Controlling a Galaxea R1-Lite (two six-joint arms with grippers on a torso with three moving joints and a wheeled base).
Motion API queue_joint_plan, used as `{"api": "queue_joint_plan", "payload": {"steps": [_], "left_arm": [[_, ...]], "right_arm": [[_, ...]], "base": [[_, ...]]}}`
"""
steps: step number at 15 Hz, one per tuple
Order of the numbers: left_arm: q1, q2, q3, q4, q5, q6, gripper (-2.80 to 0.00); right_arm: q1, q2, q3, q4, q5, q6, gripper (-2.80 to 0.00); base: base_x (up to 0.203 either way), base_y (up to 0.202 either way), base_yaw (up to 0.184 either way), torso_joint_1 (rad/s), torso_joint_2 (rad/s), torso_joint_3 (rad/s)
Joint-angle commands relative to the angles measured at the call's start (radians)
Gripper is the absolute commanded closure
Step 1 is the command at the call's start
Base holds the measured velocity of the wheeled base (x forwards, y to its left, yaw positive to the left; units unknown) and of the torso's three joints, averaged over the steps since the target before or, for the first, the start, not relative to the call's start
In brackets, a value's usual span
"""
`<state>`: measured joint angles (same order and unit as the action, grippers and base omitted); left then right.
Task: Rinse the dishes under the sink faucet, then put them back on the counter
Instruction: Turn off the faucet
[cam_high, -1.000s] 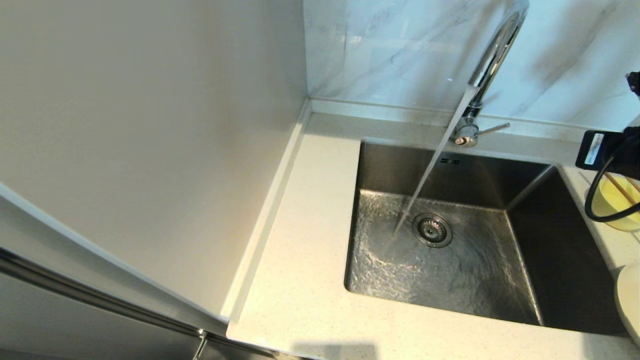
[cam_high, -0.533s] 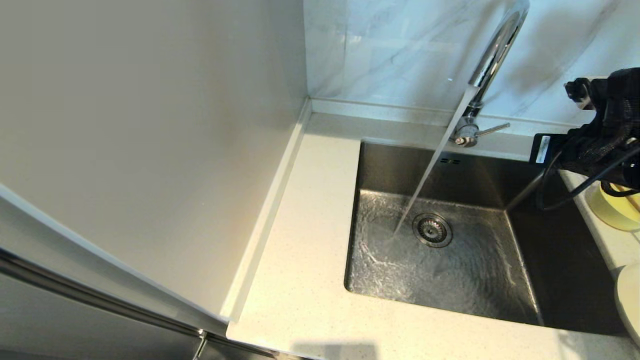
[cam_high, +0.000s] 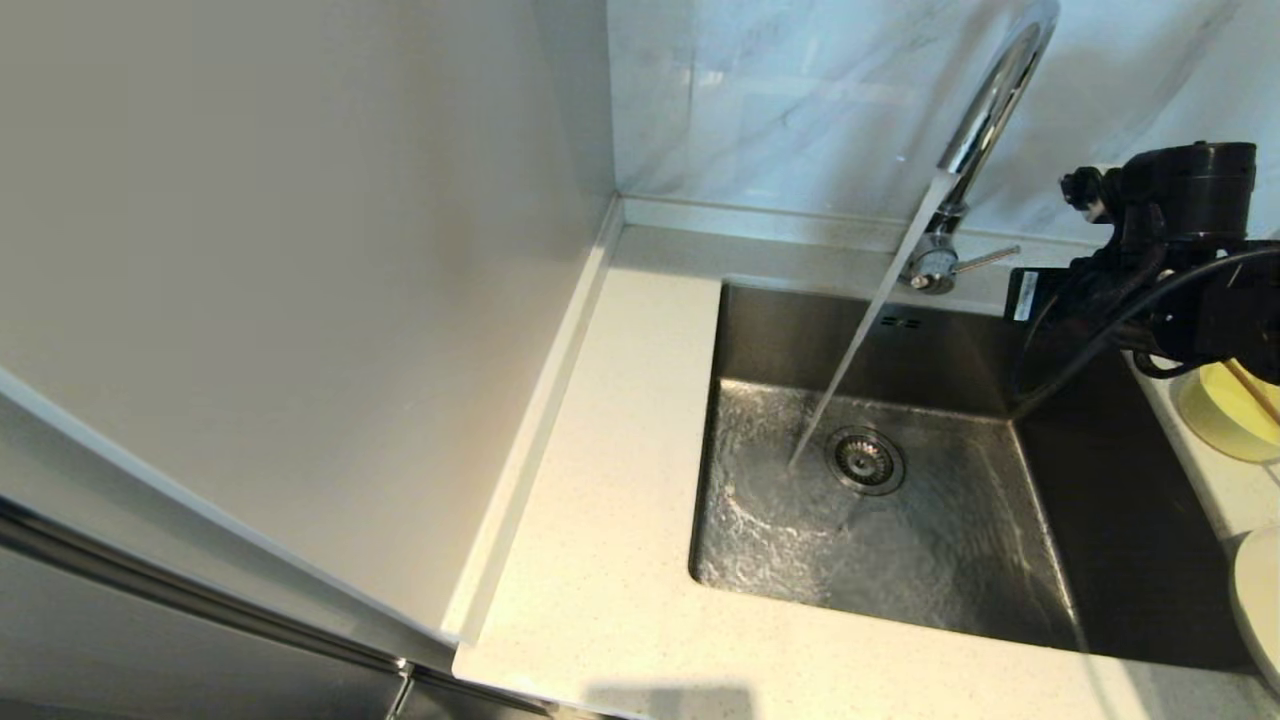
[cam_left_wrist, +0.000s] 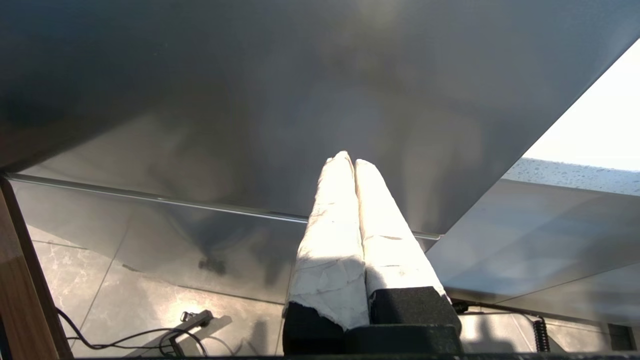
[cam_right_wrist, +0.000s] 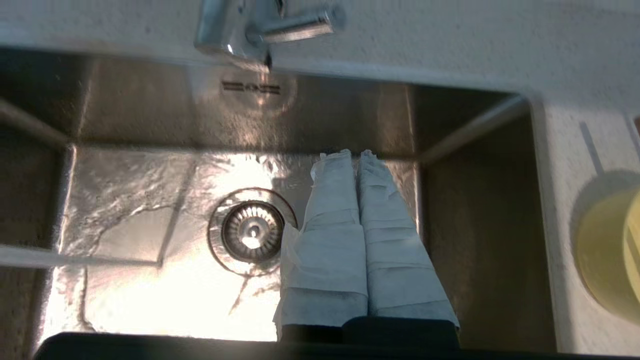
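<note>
Right hand (cam_right_wrist: 354, 154) fingers together, over steel basin (cam_right_wrist: 150, 165)

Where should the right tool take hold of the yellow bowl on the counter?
Probably by the sink-side rim of the bowl, coming from above: it sits upright and open, chopsticks leaning inside. The right tool hangs shut over the sink.

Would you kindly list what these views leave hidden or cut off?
- Bowl: head view, partly behind the right arm; wrist view crops it.
- Chopsticks: only a short piece shows.
- Plate: cut by the frame edge.
- Faucet spout: top cropped.
- Left gripper: absent from head view.
</note>
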<state>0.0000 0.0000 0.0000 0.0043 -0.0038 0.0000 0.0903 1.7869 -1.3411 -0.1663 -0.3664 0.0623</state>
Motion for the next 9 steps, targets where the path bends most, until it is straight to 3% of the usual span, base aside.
{"api": "queue_joint_plan", "payload": {"steps": [1, 9], "left_arm": [[0.0, 0.0, 0.0, 0.0, 0.001, 0.0, 0.0], [0.0, 0.0, 0.0, 0.0, 0.001, 0.0, 0.0]], "right_arm": [[0.004, 0.045, -0.037, -0.001, -0.01, 0.001, 0.0], [0.005, 0.134, -0.182, 0.002, -0.025, 0.086, 0.0]], "base": [[0.0, 0.0, 0.0, 0.0, 0.0, 0.0], [0.0, 0.0, 0.0, 0.0, 0.0, 0.0]]}}
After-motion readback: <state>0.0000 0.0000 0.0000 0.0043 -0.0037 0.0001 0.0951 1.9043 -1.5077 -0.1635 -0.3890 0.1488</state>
